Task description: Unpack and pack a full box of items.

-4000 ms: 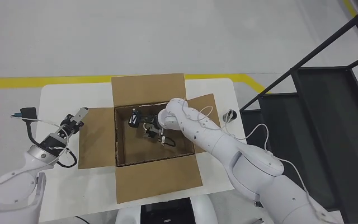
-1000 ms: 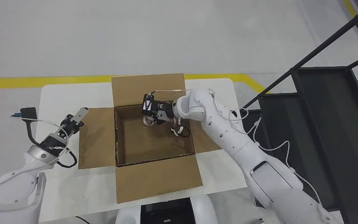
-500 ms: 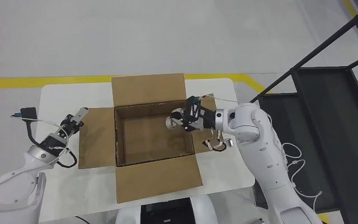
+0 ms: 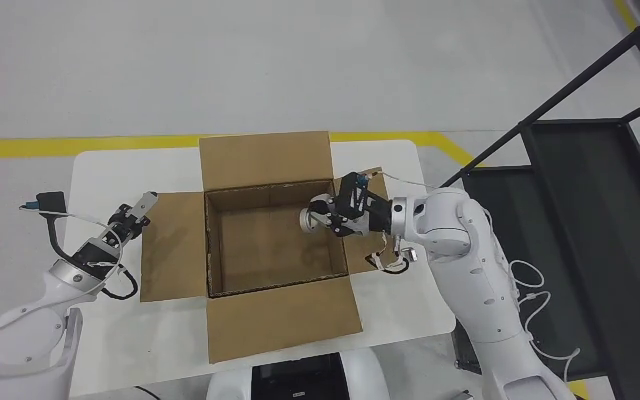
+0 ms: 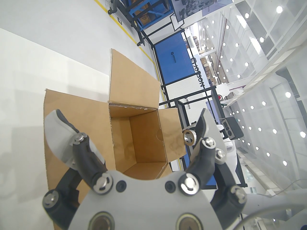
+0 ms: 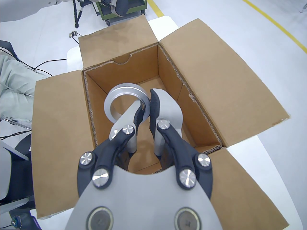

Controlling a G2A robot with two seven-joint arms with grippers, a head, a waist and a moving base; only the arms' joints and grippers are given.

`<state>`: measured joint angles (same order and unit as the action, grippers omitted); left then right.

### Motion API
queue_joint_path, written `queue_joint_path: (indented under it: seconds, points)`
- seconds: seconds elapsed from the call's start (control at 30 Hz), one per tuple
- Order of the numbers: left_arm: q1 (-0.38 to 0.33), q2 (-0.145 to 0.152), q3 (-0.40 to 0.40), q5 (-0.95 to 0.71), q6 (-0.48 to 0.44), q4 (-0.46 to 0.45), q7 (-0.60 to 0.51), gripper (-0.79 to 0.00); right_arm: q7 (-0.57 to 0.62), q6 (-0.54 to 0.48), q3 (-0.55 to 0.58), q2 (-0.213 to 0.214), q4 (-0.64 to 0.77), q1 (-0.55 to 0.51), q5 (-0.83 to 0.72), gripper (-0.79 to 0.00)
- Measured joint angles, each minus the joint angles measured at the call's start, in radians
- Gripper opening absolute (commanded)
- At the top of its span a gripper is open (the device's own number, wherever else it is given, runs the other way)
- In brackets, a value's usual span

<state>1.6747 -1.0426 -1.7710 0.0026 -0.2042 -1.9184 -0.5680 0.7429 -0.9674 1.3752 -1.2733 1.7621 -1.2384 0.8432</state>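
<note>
Progress check: the cardboard box (image 4: 268, 160) sits on the white worktop (image 4: 110, 165) with all four flaps folded out. What I can see of the inside is just brown floor and walls. Apart from a small silver metal piece on the table right of the box, the only task item I can spot is a silver metal ring (image 6: 126, 88), and it's up in the air, not down in the box.

My guess is that we're right at the turnaround. The ring looks like the last thing coming out. So there's likely little or nothing left to unpack. If the task means a full pack, none of that is done yet.

The right hand (image 4: 322, 217) has the ring. Its fingers are pinched narrow on the ring's wall, one inside the hole and one outside, so the ring sticks out past the fingertips. It hangs over the right side of the opening, near the right wall, and looks clear of the cardboard.

The left hand (image 4: 143, 205) is spread wide with nothing in it. It hovers by the outer edge of the left flap, well apart from the ring.
</note>
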Motion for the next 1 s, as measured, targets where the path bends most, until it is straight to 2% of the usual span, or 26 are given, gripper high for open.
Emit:
queue_joint_path:
  seconds: [0.3,0.5,0.77,0.87,1.0]
  points:
    - [0.0,0.0,0.0,0.0,0.0,0.0,0.0,0.0,-0.017,0.021,0.023,0.005,0.01,-0.006,0.009,-0.785]
    - [0.0,0.0,0.0,0.0,0.0,0.0,0.0,0.0,0.007,0.051,0.217,0.042,0.041,-0.064,-0.027,-0.785]
    - [0.0,0.0,0.0,0.0,0.0,0.0,0.0,0.0,0.103,0.097,0.528,0.092,0.072,-0.217,-0.157,-0.785]
    - [0.0,0.0,0.0,0.0,0.0,0.0,0.0,0.0,0.157,0.099,0.6,0.106,0.079,-0.281,-0.176,-0.785]
    - [0.0,0.0,0.0,0.0,0.0,0.0,0.0,0.0,0.204,0.093,0.628,0.122,0.076,-0.367,-0.164,-0.785]
